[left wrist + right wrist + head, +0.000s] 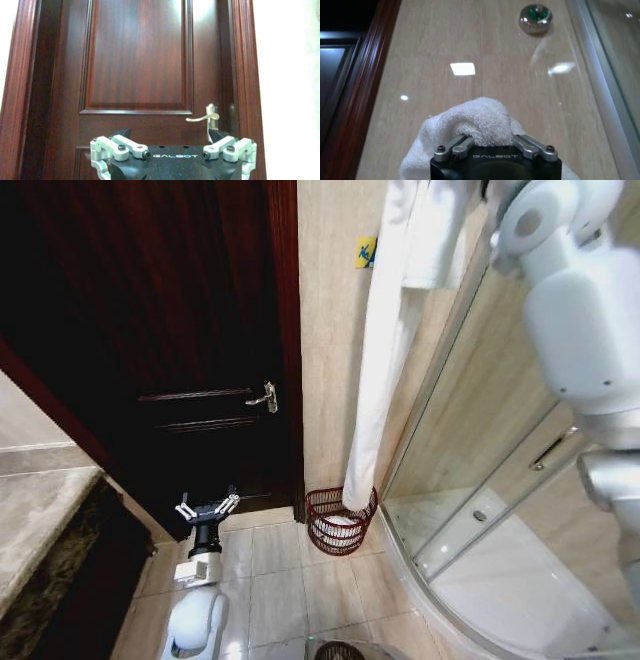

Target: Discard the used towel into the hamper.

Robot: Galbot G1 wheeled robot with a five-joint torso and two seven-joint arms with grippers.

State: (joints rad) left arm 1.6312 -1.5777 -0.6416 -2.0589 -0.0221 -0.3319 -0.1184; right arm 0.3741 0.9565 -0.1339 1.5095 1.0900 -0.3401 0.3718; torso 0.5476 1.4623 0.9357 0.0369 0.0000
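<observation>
Hanging from the right hand, the white towel (385,350) drops in a long fold whose lower end already rests inside the hamper (341,521), which stands on the floor tiles (270,570) in the corner between the dark wooden door (150,330) and the curved glass shower enclosure (500,510). In the right wrist view the right hand (494,144) is clenched on a bunch of that towel, terry cloth bulging up between its fingers, with the beige wall and a round chrome hook (535,15) beyond.

The step in hand looks like lowering the cloth. To do it well, the right hand should probably keep its grip firm, then bring the towel straight down over the hamper's rim so the whole length piles inside rather than spilling on the tiles.

The left hand (208,508) sits low before the door, fingers spread and released, facing the lever handle (204,117). The glass panel close beside the right arm and the door frame leave a narrow lane
</observation>
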